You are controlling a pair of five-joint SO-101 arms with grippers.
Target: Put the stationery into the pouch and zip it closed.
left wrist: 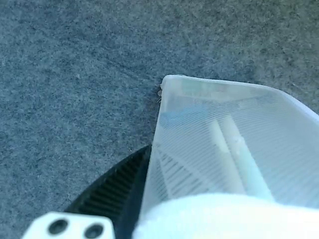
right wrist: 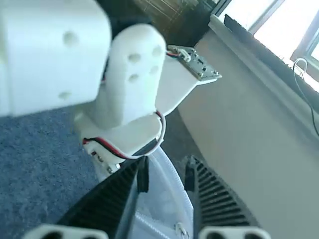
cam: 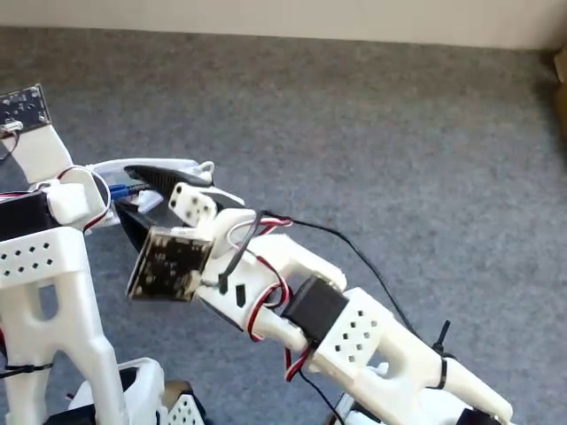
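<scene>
A translucent white pouch (cam: 190,166) is held above the grey carpet at the left. Through its mesh side I see white pens (left wrist: 234,149) and a blue item (left wrist: 172,117) inside the pouch (left wrist: 249,114). My left gripper (cam: 113,197) is shut on the pouch's end, with its black finger (left wrist: 117,181) under the fabric. My right gripper (right wrist: 166,175) is open, and its two black fingers (right wrist: 112,201) straddle the pouch's edge (right wrist: 162,199). In the high view the right gripper (cam: 152,199) sits over the pouch, close against the left one.
The left arm's white body (right wrist: 129,84) stands just beyond the right gripper's fingertips. The right arm (cam: 354,328) crosses the lower middle of the carpet (cam: 372,133). A pale wall (cam: 292,18) runs along the back, with a brown object (cam: 561,88) at the far right edge.
</scene>
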